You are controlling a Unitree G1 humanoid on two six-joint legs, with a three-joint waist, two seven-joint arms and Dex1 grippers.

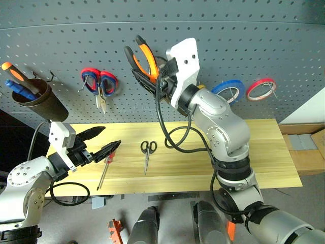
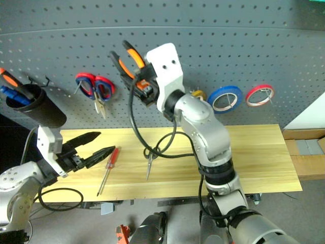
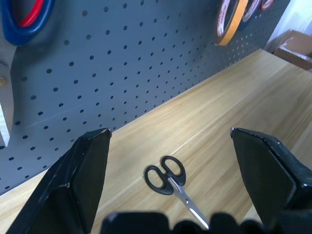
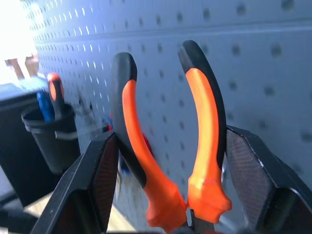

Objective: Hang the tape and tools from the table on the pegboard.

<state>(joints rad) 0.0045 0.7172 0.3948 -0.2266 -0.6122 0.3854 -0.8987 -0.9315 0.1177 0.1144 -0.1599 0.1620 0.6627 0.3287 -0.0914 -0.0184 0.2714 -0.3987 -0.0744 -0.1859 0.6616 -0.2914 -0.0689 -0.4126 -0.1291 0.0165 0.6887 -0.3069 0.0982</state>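
Your left claw (image 1: 99, 141) is nearest, hovering well above the surface (image 1: 264, 152) with its fingers spread wide and nothing between them. Just beside its tips lies the red screwdriver (image 1: 106, 168); the black scissors (image 1: 148, 154) lie a little further along. Both are yet to be hung.

Your right claw (image 1: 152, 76) is raised against the pegboard (image 1: 228, 40), clenched on the pliers (image 1: 143, 57), whose orange-and-black handles stick up between the fingers. I judge the pliers not yet on a hook; you're mid-placement.

Yellow tape (image 3: 230, 20) looks done: it hangs on the pegboard next to the blue roll (image 1: 228, 90) and red roll (image 1: 261, 87), mostly hidden behind your right arm in the head views. So roughly one item hung, one in hand, two left.

One container: a dark cup (image 1: 38, 99) on the pegboard, holding orange-and-blue screwdrivers (image 1: 15, 81). Red-and-blue scissors (image 1: 99, 84) hang beside it.
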